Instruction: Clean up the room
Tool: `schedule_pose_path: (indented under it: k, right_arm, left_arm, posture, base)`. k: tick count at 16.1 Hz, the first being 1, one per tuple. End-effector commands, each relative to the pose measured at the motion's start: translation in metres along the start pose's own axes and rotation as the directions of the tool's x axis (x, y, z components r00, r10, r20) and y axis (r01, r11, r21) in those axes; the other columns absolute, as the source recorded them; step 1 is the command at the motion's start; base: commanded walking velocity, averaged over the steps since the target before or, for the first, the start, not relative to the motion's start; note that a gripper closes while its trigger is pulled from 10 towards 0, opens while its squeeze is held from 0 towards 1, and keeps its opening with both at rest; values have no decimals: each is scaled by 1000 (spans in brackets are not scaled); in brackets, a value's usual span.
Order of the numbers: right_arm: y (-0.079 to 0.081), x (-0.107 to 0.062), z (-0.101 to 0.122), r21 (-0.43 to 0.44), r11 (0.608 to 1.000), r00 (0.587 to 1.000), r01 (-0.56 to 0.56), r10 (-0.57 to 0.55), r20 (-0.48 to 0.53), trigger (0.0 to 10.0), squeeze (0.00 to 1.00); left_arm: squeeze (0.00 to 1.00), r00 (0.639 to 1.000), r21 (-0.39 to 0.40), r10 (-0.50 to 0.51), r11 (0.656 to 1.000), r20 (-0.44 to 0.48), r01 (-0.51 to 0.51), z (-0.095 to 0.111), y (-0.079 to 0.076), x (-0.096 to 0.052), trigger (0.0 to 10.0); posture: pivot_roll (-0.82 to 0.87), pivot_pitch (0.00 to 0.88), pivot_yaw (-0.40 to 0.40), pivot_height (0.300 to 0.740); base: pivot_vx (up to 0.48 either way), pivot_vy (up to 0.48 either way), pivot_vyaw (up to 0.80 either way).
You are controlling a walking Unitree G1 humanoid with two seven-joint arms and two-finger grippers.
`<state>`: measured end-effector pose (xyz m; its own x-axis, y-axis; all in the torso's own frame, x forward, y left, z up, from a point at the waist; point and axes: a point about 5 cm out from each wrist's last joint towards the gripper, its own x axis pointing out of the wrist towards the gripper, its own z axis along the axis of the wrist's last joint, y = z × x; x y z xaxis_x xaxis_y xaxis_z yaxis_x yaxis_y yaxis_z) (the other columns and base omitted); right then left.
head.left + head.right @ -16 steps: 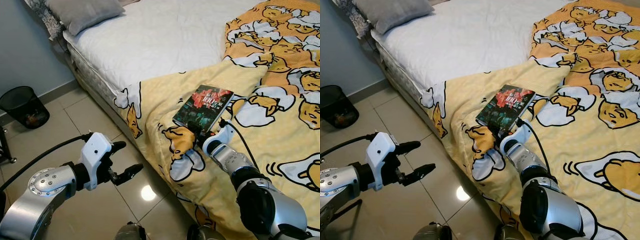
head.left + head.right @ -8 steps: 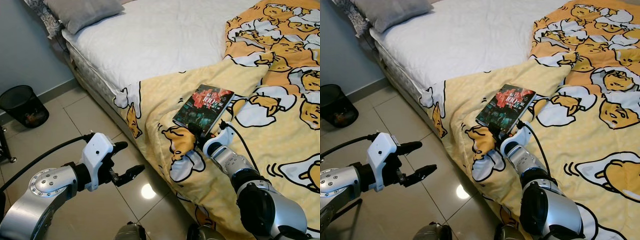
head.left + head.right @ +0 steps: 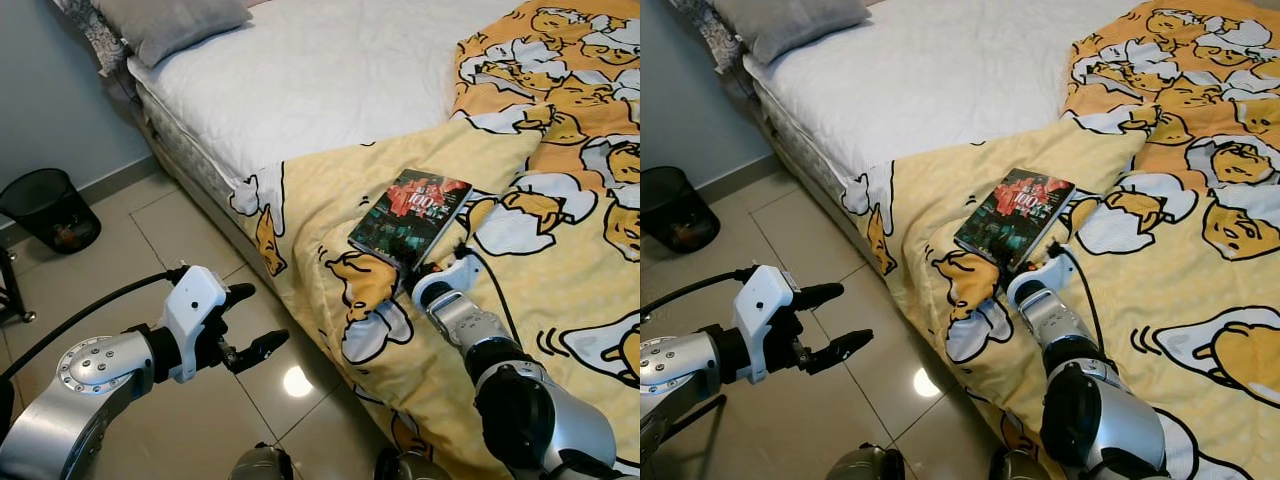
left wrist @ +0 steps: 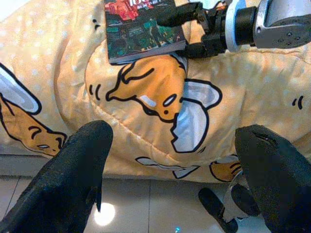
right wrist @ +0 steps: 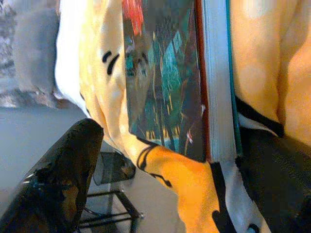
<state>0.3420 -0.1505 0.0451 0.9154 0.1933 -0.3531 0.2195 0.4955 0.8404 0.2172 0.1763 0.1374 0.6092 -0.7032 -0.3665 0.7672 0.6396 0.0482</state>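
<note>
A book [image 3: 411, 217] with a dark, colourful cover lies flat on the yellow duvet [image 3: 560, 260], near the side edge of the bed [image 3: 330, 70] where the duvet spills over toward the floor. The duvet is printed with egg-yolk cartoon figures and covers the foot half of the bed; the head half shows the bare white sheet, with a grey pillow [image 3: 165, 22] up at the head corner.

The right gripper [image 3: 428, 272] rests on the duvet at the book's near corner. Its fingers are parted, one reaching over the cover at that corner and the other low beside the page edge, so the corner sits between them. From here I cannot tell whether they actually press on the book.

The left gripper [image 3: 243, 322] hangs out over the tiled floor [image 3: 180, 240], beside the bed and well apart from the book, its two fingers spread wide with nothing between them.

A black mesh wastebasket [image 3: 50, 210] stands on the floor by the wall, near the head corner of the bed.
</note>
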Motion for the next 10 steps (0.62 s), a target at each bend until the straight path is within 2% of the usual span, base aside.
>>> schedule_pose_path:
  k: [1,4,10]
  right_arm:
    - [1,0,8,38,999,999,-2,0,48,10000,0]
    - [5,1,10,63,998,998,-25,22,59,10000,0]
    - [27,6,8,85,985,988,-153,152,18,10000,0]
  left_arm:
    - [1000,1000,15,-12,1000,-6,12,1,-1,-2,10000]
    - [1000,1000,19,-10,1000,-7,10,1,0,-2,10000]
    - [1000,1000,25,-1,1000,-1,1,2,3,-2,10000]
  posture:
    - [139,133,72,740]
    - [141,134,73,740]
    - [146,134,67,740]
  base:
    - [0,0,0]
    - [0,0,0]
    - [0,0,0]
